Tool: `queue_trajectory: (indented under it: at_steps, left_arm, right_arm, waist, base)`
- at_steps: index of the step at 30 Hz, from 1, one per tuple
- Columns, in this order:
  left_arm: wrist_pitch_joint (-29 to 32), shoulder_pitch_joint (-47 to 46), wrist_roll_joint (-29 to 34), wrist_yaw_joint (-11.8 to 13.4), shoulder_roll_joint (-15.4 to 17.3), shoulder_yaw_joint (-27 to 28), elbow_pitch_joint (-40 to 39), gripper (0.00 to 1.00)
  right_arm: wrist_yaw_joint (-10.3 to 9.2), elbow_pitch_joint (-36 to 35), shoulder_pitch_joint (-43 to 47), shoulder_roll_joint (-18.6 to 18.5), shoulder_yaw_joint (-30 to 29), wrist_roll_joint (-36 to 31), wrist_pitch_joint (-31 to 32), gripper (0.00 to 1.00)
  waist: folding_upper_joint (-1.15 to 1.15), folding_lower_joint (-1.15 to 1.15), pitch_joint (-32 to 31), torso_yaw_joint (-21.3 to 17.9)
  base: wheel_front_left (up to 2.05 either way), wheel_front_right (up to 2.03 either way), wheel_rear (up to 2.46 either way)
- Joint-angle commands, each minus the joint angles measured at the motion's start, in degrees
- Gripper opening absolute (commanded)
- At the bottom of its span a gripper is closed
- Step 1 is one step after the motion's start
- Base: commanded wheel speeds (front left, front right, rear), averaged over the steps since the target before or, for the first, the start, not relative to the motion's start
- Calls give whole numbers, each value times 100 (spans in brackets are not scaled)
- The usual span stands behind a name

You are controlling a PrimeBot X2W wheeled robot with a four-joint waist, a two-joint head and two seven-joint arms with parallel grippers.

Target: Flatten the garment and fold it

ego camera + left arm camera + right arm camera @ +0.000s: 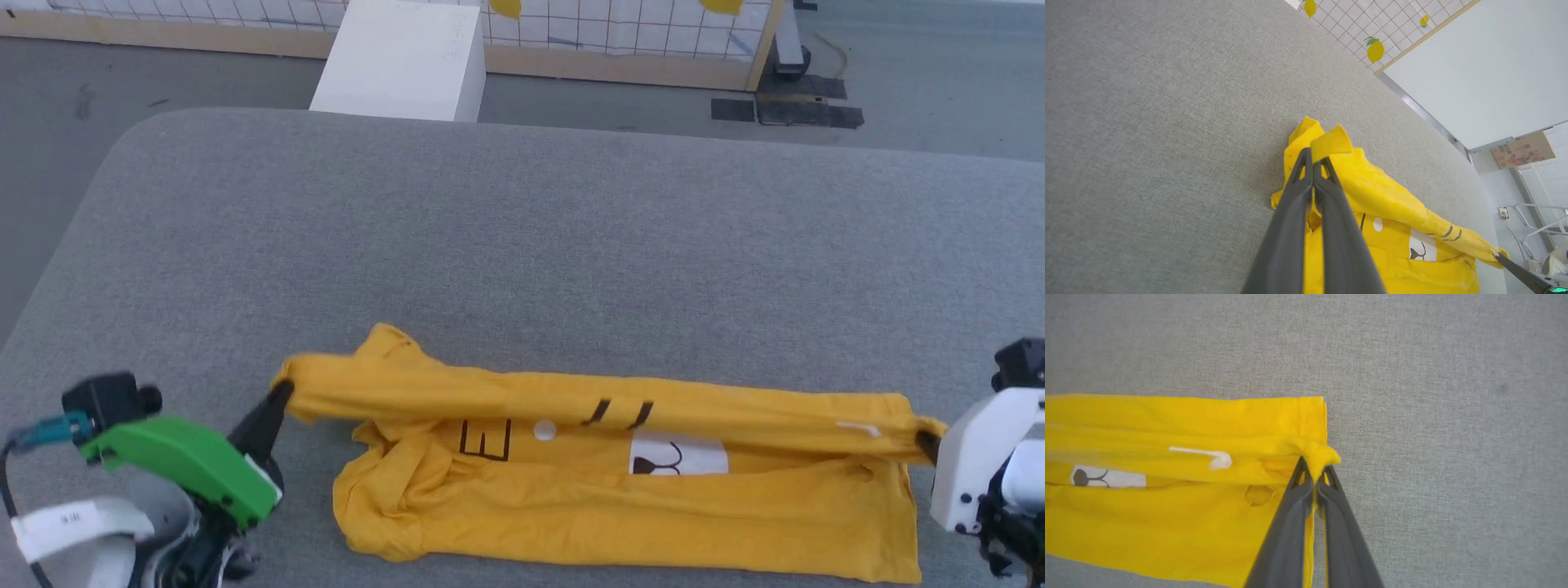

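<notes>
Head view lets us see the garment [620,506], a yellow T-shirt, stretched sideways between the two pairs of fingers on the grey padded surface [522,245]. Its far edge is pulled into a tight band that runs from the left gripper [280,394] to the right gripper [925,441]. The rest of the cloth lies in loose folds on the near side of that band, towards the robot's body. A white patch, black stripes and a white dot of the print show just under the band, about midway between the fingers.

In the left wrist view the left fingers [1290,228] are pressed together on a bunched corner of the cloth, and a small flap sticks out past their tips. In the right wrist view the right fingers [1286,531] are also closed tight, with a pinch of the hem between the tips.

Beyond the fingers, far across the surface, we see a white box [404,61] and a grid panel [1372,16] printed with lemons.
</notes>
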Motion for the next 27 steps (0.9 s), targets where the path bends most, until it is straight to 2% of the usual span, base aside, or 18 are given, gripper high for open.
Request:
queue_trajectory:
  at_steps: [1, 10, 14, 15, 16, 17, 22, 27]
  left_arm:
    - [-53, 170, -88, 27, -65, 35, 16, 0]
    - [-91, 867, -293, 280, -273, 107, 585, 0]
    - [-37, 944, -366, 317, -373, 50, 888, 0]
    - [-50, 932, -388, 300, -403, 52, 955, 25]
    - [-55, 927, -391, 296, -413, 49, 1007, 88]
    - [-41, 927, -387, 296, -409, 34, 1063, 100]
    - [41, 948, -254, 449, -229, 22, 1126, 100]
    - [85, 990, -31, 755, 132, 159, 746, 100]
  right_arm:
    - [-9, 48, 101, 37, -12, -8, -48, 0]
    - [-9, 491, 446, 183, 115, -73, -214, 0]
    - [-9, 721, 479, 230, 152, -78, -359, 0]
    - [-9, 757, 470, 253, 152, -64, -422, 0]
    - [-9, 792, 467, 266, 161, -51, -459, 27]
    - [-9, 818, 467, 262, 197, -43, -498, 100]
    - [-9, 700, 559, 171, 226, 163, -540, 100]
    - [-9, 70, 764, -55, 28, 572, -244, 100]
  waist:
    - [0, 1, -13, -6]
    - [0, 1, -81, -100]
    - [0, 1, -123, -119]
    - [0, 1, -144, -130]
    - [0, 1, -170, -140]
    - [0, 1, -195, -153]
    - [0, 1, -389, -204]
    - [0, 1, -530, -245]
  base:
    - [0, 0, 0]
    - [0, 0, 0]
    - [0, 0, 0]
    - [0, 0, 0]
    - [0, 0, 0]
    - [0, 0, 0]
    - [0, 0, 0]
    - [0, 0, 0]
